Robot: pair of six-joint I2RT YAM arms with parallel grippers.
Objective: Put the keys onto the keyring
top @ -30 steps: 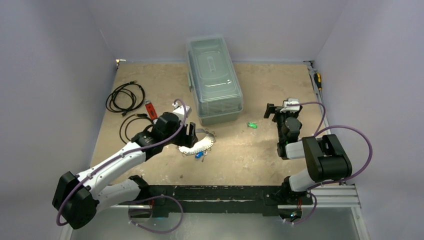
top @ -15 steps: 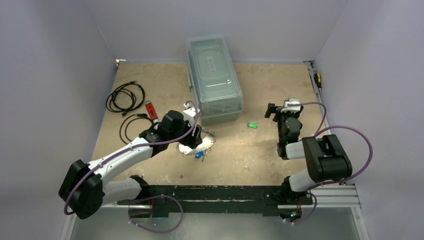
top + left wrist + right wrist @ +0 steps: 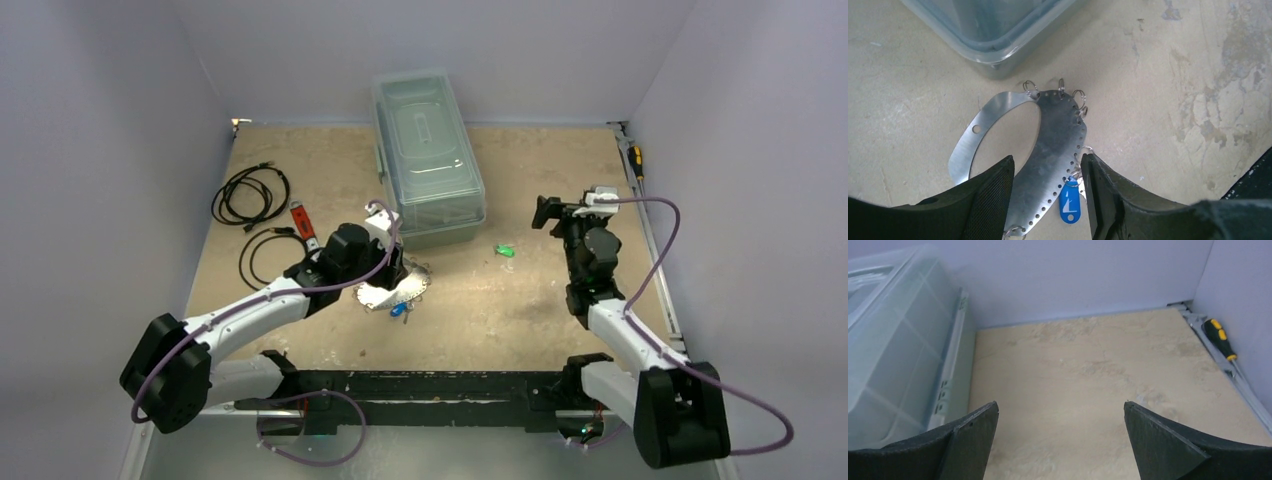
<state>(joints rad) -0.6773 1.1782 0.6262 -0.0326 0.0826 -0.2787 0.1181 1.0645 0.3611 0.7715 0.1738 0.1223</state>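
Note:
The keyring [image 3: 412,288] lies flat on the table in front of the clear box, a silvery oval with a broad crescent band [image 3: 1058,135] and small wire rings along its edge. A blue key [image 3: 1069,202] hangs from one ring on the band's near edge, also visible from above as a blue key [image 3: 398,310]. My left gripper [image 3: 392,272] is low over the ring, open, its jaws still above the band [image 3: 1048,160] with the blue key just inside the right finger. The green key [image 3: 506,251] lies alone further right. My right gripper [image 3: 553,212] is wide open and holds nothing [image 3: 1060,407].
A clear lidded plastic box [image 3: 428,155] stands at the back centre, close to the keyring's far side. Black coiled cables [image 3: 250,195] and a red stick gadget [image 3: 300,220] lie at the left. A yellow-and-black screwdriver [image 3: 1220,337] rests along the right wall rail.
My left gripper slid right over the keyring and its jaws narrowed above the band. The right arm's elbow swung down and back; its gripper stayed wide open near the same spot.

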